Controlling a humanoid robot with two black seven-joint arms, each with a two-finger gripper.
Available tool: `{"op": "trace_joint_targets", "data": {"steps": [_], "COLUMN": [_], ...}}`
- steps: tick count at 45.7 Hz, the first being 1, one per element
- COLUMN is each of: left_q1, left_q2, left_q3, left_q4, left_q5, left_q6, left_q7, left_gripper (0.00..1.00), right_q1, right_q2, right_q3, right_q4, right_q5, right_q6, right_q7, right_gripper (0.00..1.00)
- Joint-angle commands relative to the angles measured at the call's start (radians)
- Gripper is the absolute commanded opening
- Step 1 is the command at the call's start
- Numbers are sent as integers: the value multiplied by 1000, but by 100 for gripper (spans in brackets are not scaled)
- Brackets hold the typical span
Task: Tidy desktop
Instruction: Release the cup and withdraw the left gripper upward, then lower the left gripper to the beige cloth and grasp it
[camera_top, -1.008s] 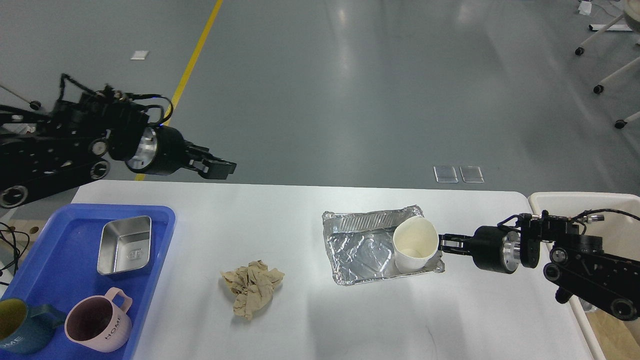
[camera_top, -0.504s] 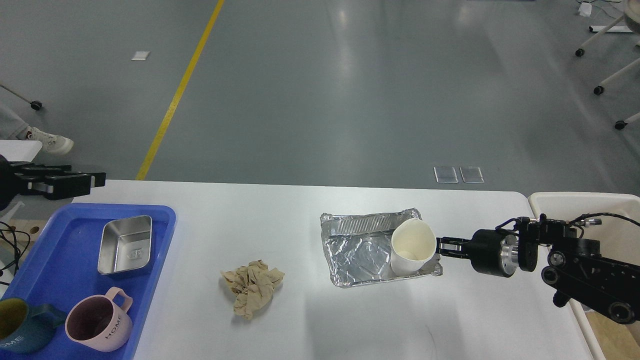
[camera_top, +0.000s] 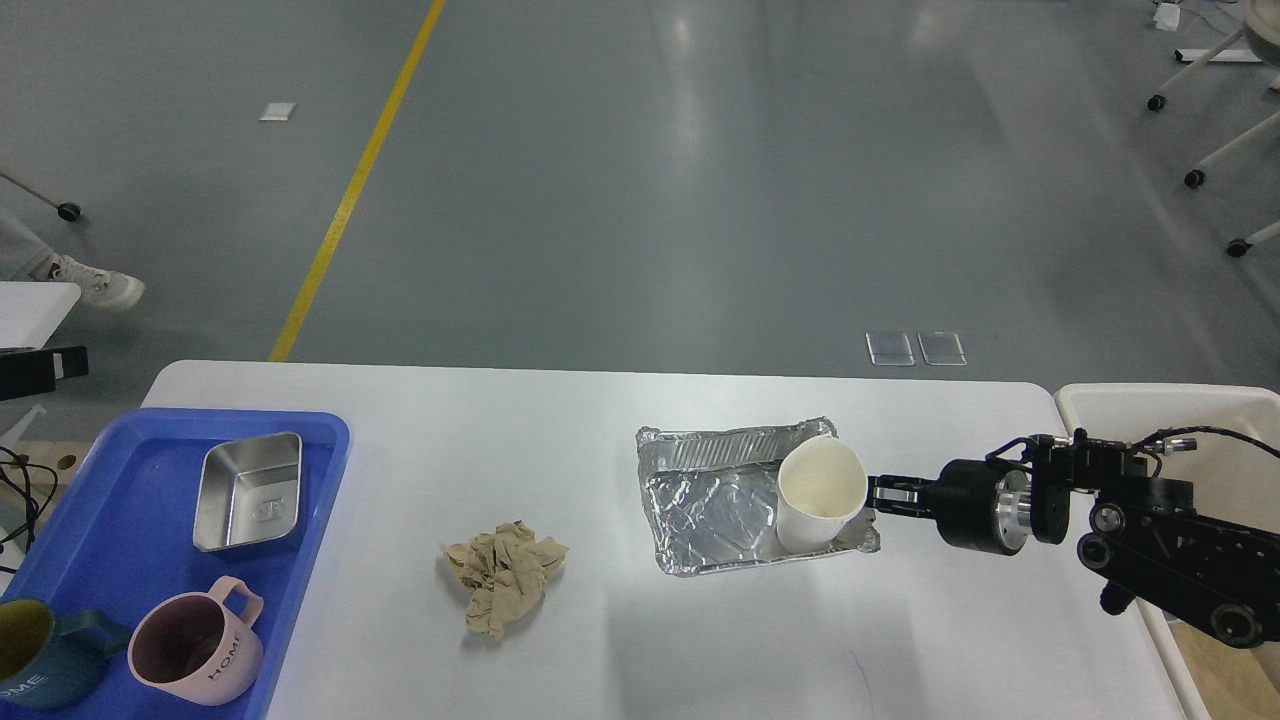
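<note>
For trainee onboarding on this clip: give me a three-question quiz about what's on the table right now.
1. True or false: the paper cup stands in the foil tray.
2. Which lies nearer the blue tray: (a) crumpled napkin, (b) foil tray?
3. What metal item sits in the blue tray beside the pink mug?

Key: 1. True. 2. (a). 3. A steel dish.

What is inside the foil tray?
A white paper cup stands at the right end of the foil tray. The rest looks bare crinkled foil. The tray floor under the cup is covered.
</note>
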Motion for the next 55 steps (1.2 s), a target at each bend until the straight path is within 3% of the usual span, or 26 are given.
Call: {"op": "trace_joint_targets", "data": {"steps": [1,8,15,27,37,55], "left_q1": [1,9,105,326,432,540], "left_q2": [-40,-127,-280,-605,-833,-1138], "left_q3": [0,8,8,-2,-3,-2], "left_q4": [2,8,40,186,315,603], "left_q5": [-11,-31,-31,-31,-32,-29], "left_q6": [0,0,23,153,228,254], "left_q7": [-4,-2,7,16,16,15], "left_gripper": [91,94,94,94,94,94], "right_q1": [0,0,0,0,-2,-8], "right_q2": [0,-2,-2,-8,-12,-12], "right_q3": [0,0,0,0,0,0], "right_q4": [0,2,0,0,-2,-3], "right_q5": [0,0,0,2,2,14], "right_q6": [-1,0,-1,0,0,-1], "right_q7": [0,0,0,0,0,0], "right_gripper": [0,0,0,0,0,0]}}
